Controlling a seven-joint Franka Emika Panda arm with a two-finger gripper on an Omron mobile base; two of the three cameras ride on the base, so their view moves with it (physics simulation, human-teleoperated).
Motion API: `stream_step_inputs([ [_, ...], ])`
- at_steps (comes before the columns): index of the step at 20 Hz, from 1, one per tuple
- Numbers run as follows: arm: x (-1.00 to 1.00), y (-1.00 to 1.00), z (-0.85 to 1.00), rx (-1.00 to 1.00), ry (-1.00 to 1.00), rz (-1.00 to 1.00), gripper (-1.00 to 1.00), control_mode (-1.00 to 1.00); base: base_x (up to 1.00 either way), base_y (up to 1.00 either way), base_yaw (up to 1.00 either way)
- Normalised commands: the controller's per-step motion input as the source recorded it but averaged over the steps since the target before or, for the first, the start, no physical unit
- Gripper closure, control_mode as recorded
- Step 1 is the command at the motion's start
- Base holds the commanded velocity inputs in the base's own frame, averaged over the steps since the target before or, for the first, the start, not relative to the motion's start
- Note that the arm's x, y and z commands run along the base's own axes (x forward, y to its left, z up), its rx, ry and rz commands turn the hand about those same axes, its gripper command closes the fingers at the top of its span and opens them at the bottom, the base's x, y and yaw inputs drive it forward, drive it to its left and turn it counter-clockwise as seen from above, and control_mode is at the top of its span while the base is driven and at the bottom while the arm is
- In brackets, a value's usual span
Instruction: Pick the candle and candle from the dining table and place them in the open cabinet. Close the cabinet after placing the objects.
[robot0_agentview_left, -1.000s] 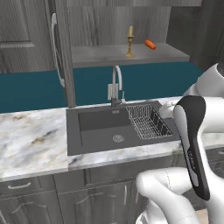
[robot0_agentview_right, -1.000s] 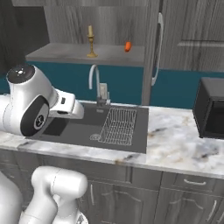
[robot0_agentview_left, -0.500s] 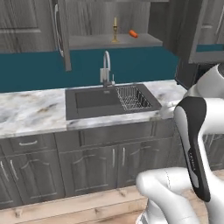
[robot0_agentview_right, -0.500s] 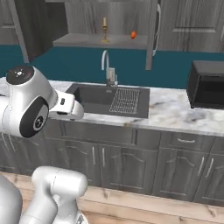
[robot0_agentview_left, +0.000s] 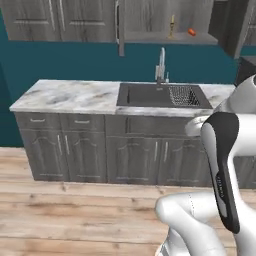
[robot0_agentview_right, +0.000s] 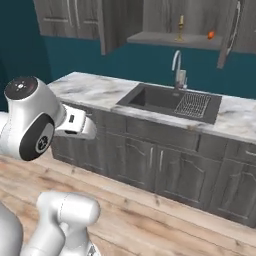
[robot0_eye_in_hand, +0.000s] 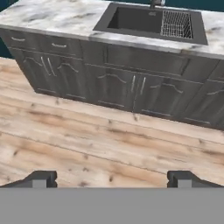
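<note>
Marble counter (robot0_agentview_left: 70, 95): white-and-grey top with brown veins; I see it running over dark grey base cabinets (robot0_eye_in_hand: 109, 85) with silver handles.
Sink (robot0_agentview_left: 142, 94): dark basin set into the counter; a wire rack (robot0_agentview_right: 192, 104) sits in its right part, and a silver faucet (robot0_agentview_left: 161, 64) rises behind it.
Cabinet (robot0_agentview_right: 172, 20): dark grey wood-grain wall unit above the sink; I read it as open, with both doors swung outward and a long silver bar handle on each.
Candle (robot0_agentview_right: 180, 27): one cream taper on a brass-gold stemmed holder, upright on the open cabinet's shelf (robot0_agentview_left: 165, 38). I can make out only this one candle.
Orange-red rounded, elongated object: small, resting on the same shelf, to the right of the candle and apart from it.
Gripper (robot0_eye_in_hand: 111, 178): pointed down at the wood plank floor (robot0_eye_in_hand: 78, 144) in front of the base cabinets.
Fingers (robot0_eye_in_hand: 41, 178): the two dark tips stand spread wide, one at each side of the hand view, with nothing between them.
Arm (robot0_agentview_left: 220, 170): white links folded close in front of the base in both base views, well apart from the counter.
</note>
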Motion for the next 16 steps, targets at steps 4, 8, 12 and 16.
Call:
stream_step_inputs([
  [4, 0.0, 0.0, 0.0, 0.0, 0.0, 0.0, -1.0, 1.0, -0.04, 0.45, 0.99],
  [8, 0.0, 0.0, 0.0, 0.0, 0.0, 0.0, -1.0, 1.0, -0.02, 0.44, 1.0],
  [12, 0.0, 0.0, 0.0, 0.0, 0.0, 0.0, -1.0, 1.0, -0.11, 0.36, 0.98],
  [16, 0.0, 0.0, 0.0, 0.0, 0.0, 0.0, -1.0, 1.0, -0.17, 0.35, 0.96],
])
